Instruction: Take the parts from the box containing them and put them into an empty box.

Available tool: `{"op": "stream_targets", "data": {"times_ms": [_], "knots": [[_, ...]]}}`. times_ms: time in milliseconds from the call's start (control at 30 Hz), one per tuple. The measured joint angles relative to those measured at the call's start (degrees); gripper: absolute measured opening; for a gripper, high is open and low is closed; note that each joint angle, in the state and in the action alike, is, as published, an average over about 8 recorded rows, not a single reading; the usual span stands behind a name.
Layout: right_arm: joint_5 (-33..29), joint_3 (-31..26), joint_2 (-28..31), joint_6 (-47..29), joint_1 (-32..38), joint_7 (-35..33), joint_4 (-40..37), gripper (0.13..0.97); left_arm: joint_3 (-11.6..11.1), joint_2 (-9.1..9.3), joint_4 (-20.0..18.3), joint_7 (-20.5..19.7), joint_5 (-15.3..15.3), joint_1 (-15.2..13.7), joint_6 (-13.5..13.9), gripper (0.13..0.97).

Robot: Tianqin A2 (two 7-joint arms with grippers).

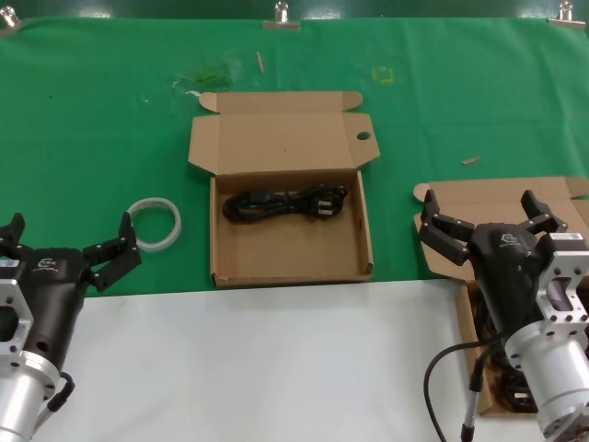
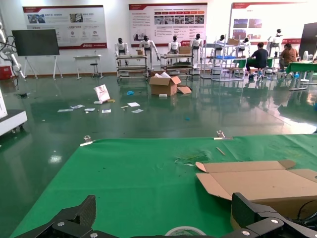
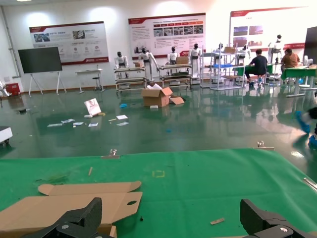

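Note:
The box with a round hole in its lid (image 1: 285,250) lies open at the centre of the green mat. One black power cord (image 1: 285,203) lies along its far side. The source box (image 1: 492,195) lies open at the right edge, mostly hidden under my right arm; black cords (image 1: 512,394) show in it beside the wrist. My right gripper (image 1: 488,219) is open and empty above that box. My left gripper (image 1: 69,247) is open and empty at the left, near the mat's front edge. The holed lid (image 3: 74,206) shows in the right wrist view beyond the open gripper (image 3: 171,223).
A white tape roll (image 1: 155,223) lies on the mat between my left gripper and the centre box; it also shows in the left wrist view (image 2: 185,231) between the open fingers (image 2: 79,215). A white table strip runs along the front. Small scraps lie on the mat.

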Motion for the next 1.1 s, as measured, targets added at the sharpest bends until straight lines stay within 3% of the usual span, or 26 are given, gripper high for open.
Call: {"op": "stream_targets", "data": {"times_ms": [1100], "knots": [[0.0,0.0,0.0,0.0,0.0,0.0,0.0,0.966,0.0,0.00,0.0,0.0,0.0,0.0,0.0,0.965]]}}
